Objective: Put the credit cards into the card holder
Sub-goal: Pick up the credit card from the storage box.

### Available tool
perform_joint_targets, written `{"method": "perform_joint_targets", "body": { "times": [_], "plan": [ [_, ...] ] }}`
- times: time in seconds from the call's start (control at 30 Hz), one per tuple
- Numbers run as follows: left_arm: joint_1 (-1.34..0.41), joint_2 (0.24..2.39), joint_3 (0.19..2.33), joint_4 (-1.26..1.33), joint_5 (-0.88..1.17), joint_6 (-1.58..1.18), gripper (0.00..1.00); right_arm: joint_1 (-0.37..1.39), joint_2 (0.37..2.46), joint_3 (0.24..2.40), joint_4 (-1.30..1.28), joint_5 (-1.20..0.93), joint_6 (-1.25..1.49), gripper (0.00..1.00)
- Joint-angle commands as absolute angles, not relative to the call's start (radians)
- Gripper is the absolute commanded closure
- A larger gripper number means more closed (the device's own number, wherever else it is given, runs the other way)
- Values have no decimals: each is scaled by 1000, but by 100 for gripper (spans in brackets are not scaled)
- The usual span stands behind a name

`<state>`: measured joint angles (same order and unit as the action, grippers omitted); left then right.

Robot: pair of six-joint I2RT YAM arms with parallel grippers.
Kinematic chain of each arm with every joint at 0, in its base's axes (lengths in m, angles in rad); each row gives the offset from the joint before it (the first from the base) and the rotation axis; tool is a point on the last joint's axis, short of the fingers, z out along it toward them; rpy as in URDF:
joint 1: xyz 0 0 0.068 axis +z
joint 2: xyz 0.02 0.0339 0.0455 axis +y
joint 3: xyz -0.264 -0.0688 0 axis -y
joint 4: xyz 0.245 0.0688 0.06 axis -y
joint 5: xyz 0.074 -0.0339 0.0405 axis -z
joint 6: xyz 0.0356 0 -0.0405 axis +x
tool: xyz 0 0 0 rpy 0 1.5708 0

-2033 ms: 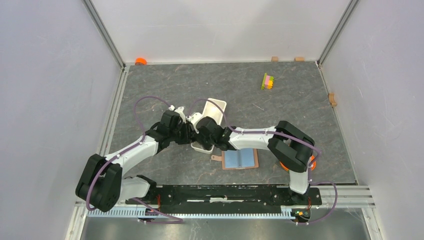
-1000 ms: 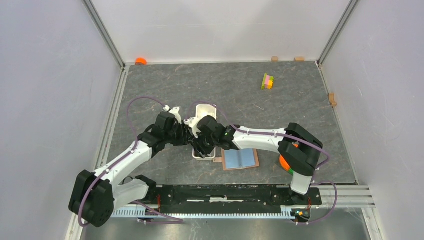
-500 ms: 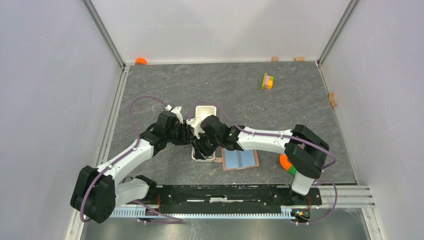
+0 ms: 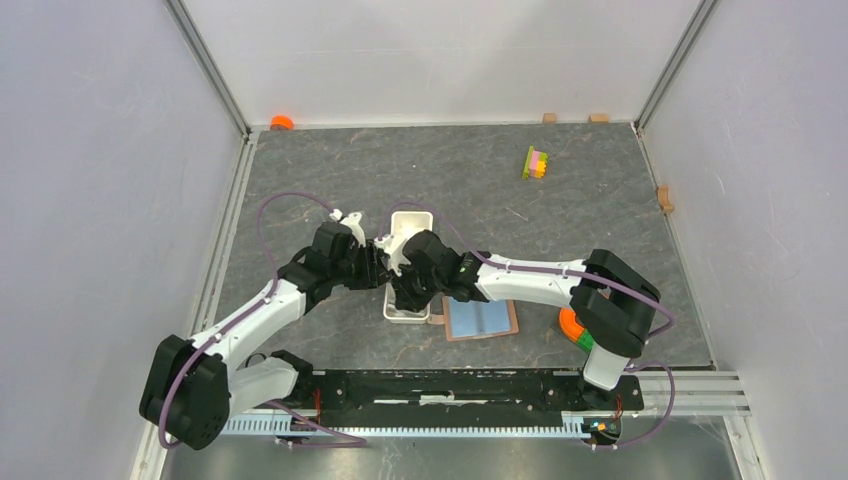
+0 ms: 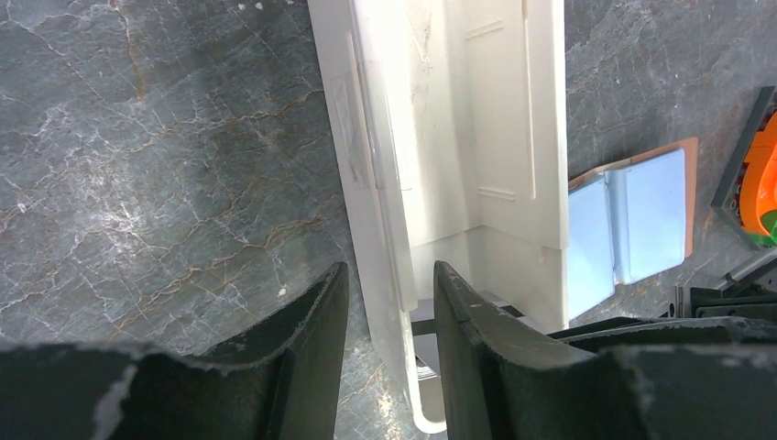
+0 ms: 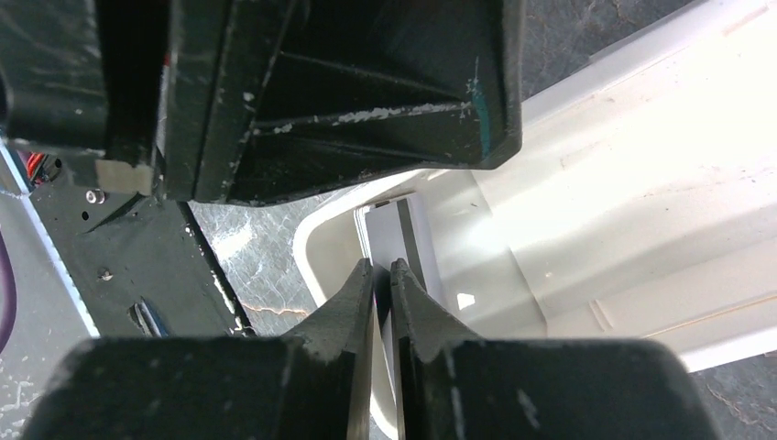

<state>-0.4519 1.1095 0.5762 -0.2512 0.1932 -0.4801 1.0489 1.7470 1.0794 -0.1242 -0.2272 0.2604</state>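
One thin, pale rectangular credit card (image 6: pixel 380 240) with a dark stripe stands on edge inside the near end of the long white plastic tray (image 4: pixel 412 222). It is pinched between the almost-closed fingers of the right hand (image 6: pixel 380 268). The small reddish-brown, leather-like card holder (image 4: pixel 481 318) lies open and flat on the bench, just right of the tray's near end, with its pale blue inner faces turned up; the card is apart from it. The left hand (image 5: pixel 389 270) loosely straddles the tray's left long wall, one finger outside it and one inside. Both hands meet over the tray, near the middle of the dark grey marbled bench (image 4: pixel 520 200). Farther off, a small stack of yellow, pink and green blocks (image 4: pixel 537 162) sits toward the far right, and a small orange cap (image 4: pixel 281 122) rests at the far left corner.
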Motion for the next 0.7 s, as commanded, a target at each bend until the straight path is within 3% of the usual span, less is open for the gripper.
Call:
{"method": "perform_joint_targets", "body": {
  "times": [0.0, 0.13, 0.27, 0.67],
  "plan": [
    [-454, 1081, 579, -228, 186, -468, 54, 1051, 1679, 1085, -116, -215, 253, 88],
    [-454, 1073, 584, -237, 180, -466, 53, 1051, 1639, 1085, -123, -209, 255, 90],
    [-454, 1067, 585, -244, 175, -464, 53, 1051, 1612, 1085, -133, -210, 258, 100],
    [-454, 966, 615, -295, 135, -435, 50, 1048, 1377, 1091, -242, -77, 289, 100]
  ]
}}
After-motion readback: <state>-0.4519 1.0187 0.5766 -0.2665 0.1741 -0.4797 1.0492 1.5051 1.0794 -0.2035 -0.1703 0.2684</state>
